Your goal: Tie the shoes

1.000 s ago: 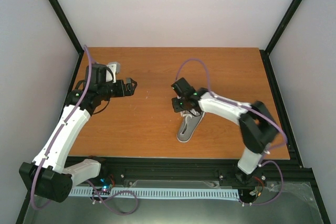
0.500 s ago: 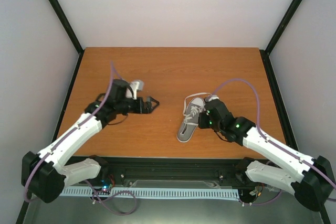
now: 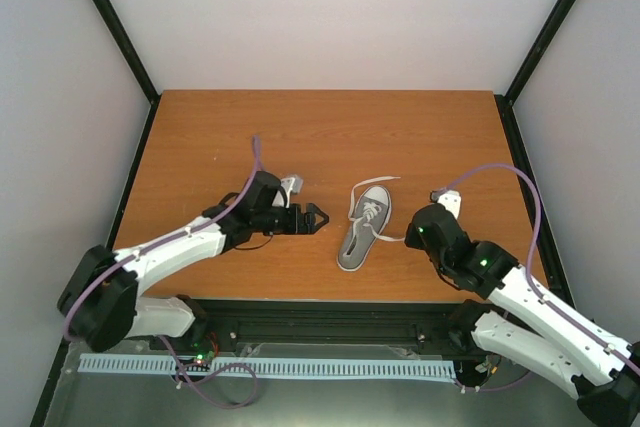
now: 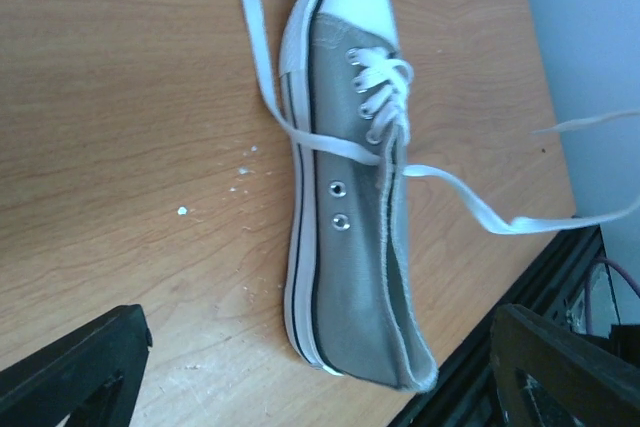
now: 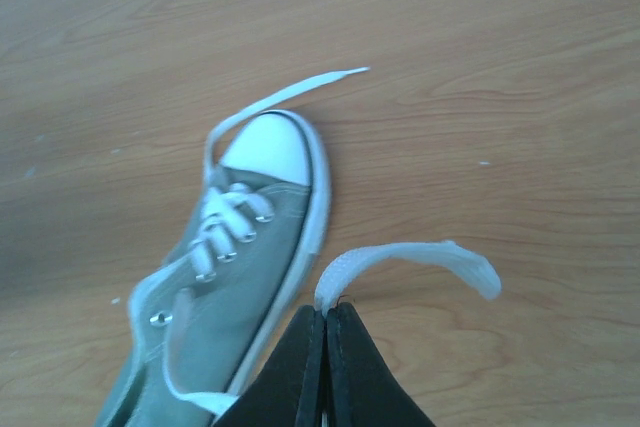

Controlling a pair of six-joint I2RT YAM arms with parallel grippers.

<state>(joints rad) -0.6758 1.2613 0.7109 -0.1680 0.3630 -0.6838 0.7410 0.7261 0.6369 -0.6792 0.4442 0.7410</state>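
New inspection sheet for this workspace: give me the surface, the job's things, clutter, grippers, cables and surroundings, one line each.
Surface: wooden table, flat.
Job's things: one grey sneaker, toe pointing away from the arms, laces untied.
Clutter: a few white specks beside the sneaker, otherwise nothing seen.
Grippers: left gripper open, left of the sneaker and not touching it; right gripper shut on a lace.
Cables: a purple cable loops over each arm; neither touches the sneaker.
Surroundings: pale walls and black frame posts.
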